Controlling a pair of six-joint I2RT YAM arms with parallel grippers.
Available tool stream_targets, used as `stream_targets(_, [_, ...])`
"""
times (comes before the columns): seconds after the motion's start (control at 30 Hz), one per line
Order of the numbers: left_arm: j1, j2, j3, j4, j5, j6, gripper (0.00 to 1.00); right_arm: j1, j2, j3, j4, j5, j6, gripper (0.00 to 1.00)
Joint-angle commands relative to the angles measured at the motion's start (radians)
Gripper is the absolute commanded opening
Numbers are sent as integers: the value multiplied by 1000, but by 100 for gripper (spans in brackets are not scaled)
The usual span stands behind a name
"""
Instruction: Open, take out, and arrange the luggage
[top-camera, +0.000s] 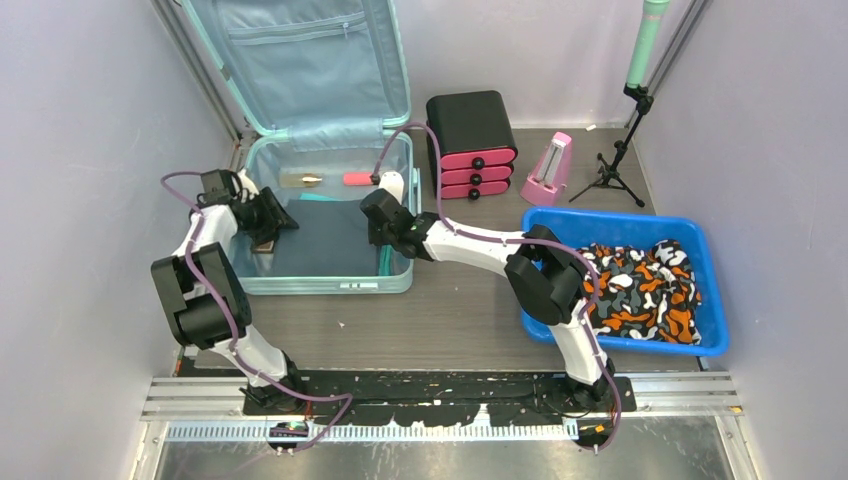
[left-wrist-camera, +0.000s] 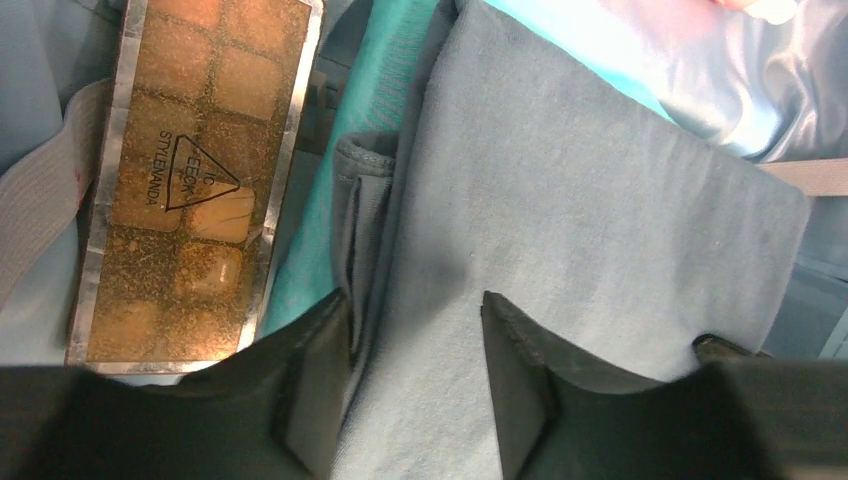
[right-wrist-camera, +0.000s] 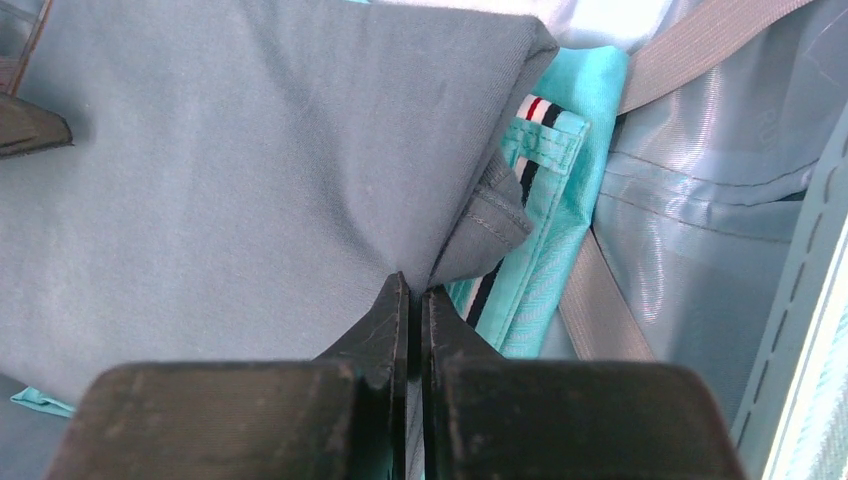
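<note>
One case only: the luggage (top-camera: 330, 284) lies open at the left rear of the table (top-camera: 450, 325), lid stood up toward the back wall. The shell looks stiff and bulky, so it is better left in place and emptied. On top of the load is a folded grey garment (left-wrist-camera: 560, 250), matte, soft and limp. It should be taken at two opposite edges so the fold keeps. The right gripper (right-wrist-camera: 413, 285) is clenched and appears to nip the garment's side edge, though the pinch itself is partly hidden. The left gripper (left-wrist-camera: 412, 305) stands released, jaws astride the opposite edge. Beneath lies a teal cloth (right-wrist-camera: 545, 200) with striped trim. Beside the stack are a flat, rigid gold-brown palette (left-wrist-camera: 195, 180), the glossy, likely slippery lining and a grey strap (right-wrist-camera: 590, 300).
</note>
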Motion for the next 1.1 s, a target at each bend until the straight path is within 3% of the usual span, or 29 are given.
stream_targets(0.0, [5,-61,35,20,33,-2,47,-11,-83,-20,60,43,-19,0])
stream_targets(0.3, [4,-50,91,-30,53,-32,0,-11,-85,-15,68,13,-49,0])
stream_targets(0.83, [-54,-208,133,-92,-72,-88,0,-18,-152,-12,127,-21,-90,0])
stream_targets(1.07, [-128,-254,196,-135,-155,-74,0,-34,-201,-31,136,-42,-104,0])
